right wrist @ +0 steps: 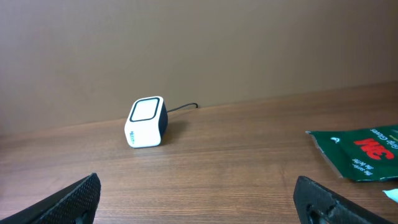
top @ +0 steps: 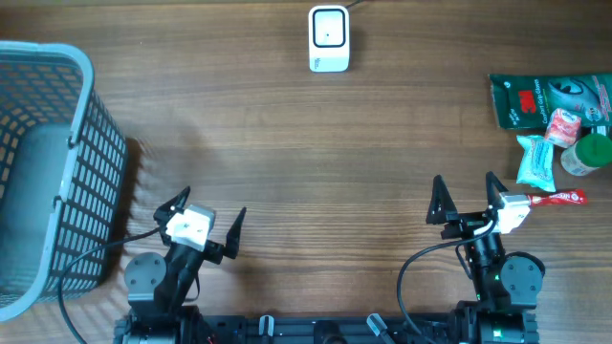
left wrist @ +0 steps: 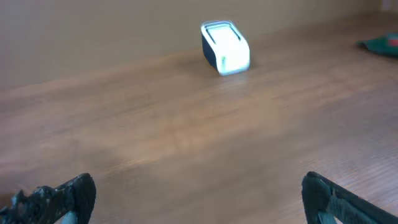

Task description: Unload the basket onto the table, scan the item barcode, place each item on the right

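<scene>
Nothing looks scanned yet. The left gripper and right gripper stand spread wide and empty, well short of the scanner. The items, a green packet among them, lie untouched far right of the scanner.

The small white scanner box with 1 window on top stands upright at the far middle of the wooden table. The flat green plastic packet lies far right, with 1 small blue packet just beside it.
</scene>
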You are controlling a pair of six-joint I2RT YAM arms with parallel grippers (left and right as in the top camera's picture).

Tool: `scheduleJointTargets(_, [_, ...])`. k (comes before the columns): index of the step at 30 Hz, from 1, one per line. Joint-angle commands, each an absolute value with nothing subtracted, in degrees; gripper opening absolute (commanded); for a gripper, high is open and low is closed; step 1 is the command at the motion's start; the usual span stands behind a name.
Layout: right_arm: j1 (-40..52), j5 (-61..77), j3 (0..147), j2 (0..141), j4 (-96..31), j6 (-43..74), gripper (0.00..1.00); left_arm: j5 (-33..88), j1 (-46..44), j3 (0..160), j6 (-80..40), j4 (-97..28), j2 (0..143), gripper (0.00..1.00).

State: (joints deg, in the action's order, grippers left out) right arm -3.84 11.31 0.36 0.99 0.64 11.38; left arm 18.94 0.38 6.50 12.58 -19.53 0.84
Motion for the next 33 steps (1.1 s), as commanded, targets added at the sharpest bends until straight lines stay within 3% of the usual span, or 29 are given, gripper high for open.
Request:
scheduleJointTargets(1, [-3.8, 10.2, 0.3, 0.3, 0.8, 10.5, 1.0, 11.0, -1.1, 3.0, 3.3, -7.4, 0.2, 1.0])
scheduleJointTargets(2, [-3.8, 10.3, 0.3, 0.3, 0.8, 10.5, 1.0, 9.4, -1.7, 1.2, 1.8, -2.2, 0.2, 1.0])
scheduleJointTargets(9, [-3.8, 10.3, 0.3, 0.3, 0.8, 10.5, 1.0, 7.0, -1.8, 0.3, -9.8, -4.0, 0.5, 1.0])
scheduleJointTargets(33, [-3.8, 10.3, 0.3, 0.3, 0.8, 10.5, 0.99, 6.9, -1.8, 0.3, -10.1, -3.8, 2.2, 1.0])
